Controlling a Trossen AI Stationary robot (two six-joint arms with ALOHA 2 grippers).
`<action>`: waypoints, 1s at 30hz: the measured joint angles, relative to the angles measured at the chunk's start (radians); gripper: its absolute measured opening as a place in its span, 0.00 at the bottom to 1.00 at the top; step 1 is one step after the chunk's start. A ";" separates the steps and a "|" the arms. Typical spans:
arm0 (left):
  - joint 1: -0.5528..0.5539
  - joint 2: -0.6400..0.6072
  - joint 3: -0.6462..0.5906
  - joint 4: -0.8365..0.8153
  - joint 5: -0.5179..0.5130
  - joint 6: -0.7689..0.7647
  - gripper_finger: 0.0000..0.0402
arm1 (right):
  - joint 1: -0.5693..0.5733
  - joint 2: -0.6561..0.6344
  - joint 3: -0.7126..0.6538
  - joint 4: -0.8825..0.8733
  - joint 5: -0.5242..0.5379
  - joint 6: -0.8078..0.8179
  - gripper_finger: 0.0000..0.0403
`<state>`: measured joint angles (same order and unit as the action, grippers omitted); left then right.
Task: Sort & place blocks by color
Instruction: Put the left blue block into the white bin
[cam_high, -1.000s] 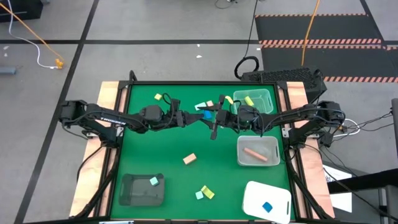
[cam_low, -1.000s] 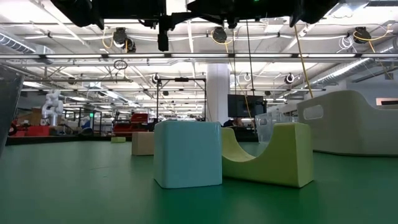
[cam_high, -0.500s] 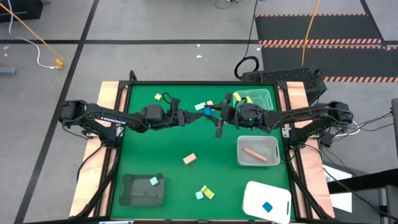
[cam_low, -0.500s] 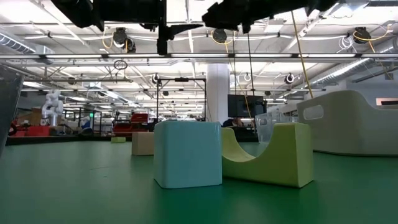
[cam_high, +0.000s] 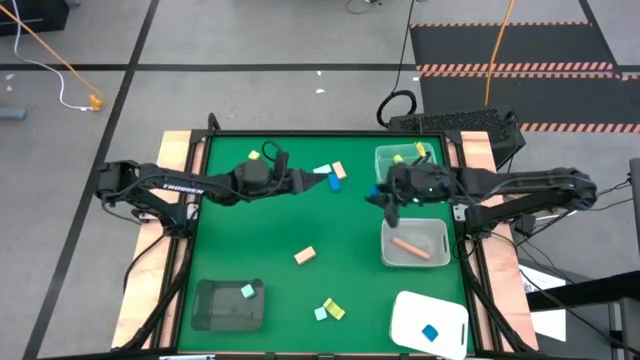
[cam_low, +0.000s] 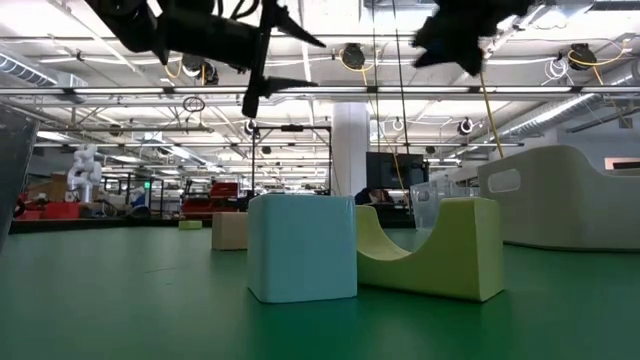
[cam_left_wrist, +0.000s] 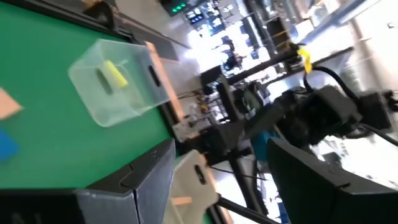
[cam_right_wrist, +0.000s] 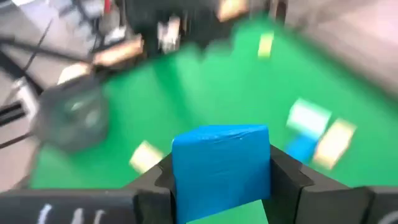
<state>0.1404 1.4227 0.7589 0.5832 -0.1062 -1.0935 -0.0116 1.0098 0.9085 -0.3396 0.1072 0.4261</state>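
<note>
Above the mat, by the far clear tray (cam_high: 405, 160), my right gripper (cam_high: 379, 194) is shut on a blue block (cam_right_wrist: 221, 168). My left gripper (cam_high: 302, 182) hovers left of centre, pointing level toward the table's right, open with nothing between its fingers (cam_left_wrist: 127, 186). A mint (cam_high: 321, 171), a blue (cam_high: 333, 183) and a tan block (cam_high: 339, 170) lie on the mat just beyond it. Loose on the mat are a yellow block (cam_high: 254, 156), a tan block (cam_high: 305, 256), and a mint and yellow pair (cam_high: 328, 310). My right gripper pinches the blue block by two opposite sides (cam_right_wrist: 180, 171) between its two fingers (cam_right_wrist: 287, 179). The fingers slant down toward the table's left. The block is lifted clear of the mat.
The far clear tray holds a yellow block (cam_left_wrist: 112, 74). A nearer clear tray (cam_high: 415, 243) holds a pink bar. A dark tray (cam_high: 215, 305) at the near left holds a mint block, and a white tray (cam_high: 430, 322) at the near right holds a blue one.
My right gripper has drawn back from the table's middle toward its right edge, tipping down from about level to a slant and rolling, with the blue block between its fingers. My left gripper has opened and swung slightly toward the far edge.
</note>
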 joint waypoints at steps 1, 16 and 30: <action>0.006 0.000 0.000 -0.014 0.000 0.000 0.63 | 0.001 -0.017 0.000 -0.065 -0.048 0.065 0.33; 0.022 0.000 0.000 -0.219 0.019 0.087 0.63 | 0.499 0.006 0.000 -0.163 -0.562 0.860 0.33; 0.022 0.000 0.000 -0.268 0.019 0.107 0.63 | 0.690 0.185 0.000 -0.134 -0.580 1.079 0.39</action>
<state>0.1623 1.4227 0.7589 0.3156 -0.0872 -0.9867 0.6788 1.1950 0.9089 -0.4732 -0.4725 1.5055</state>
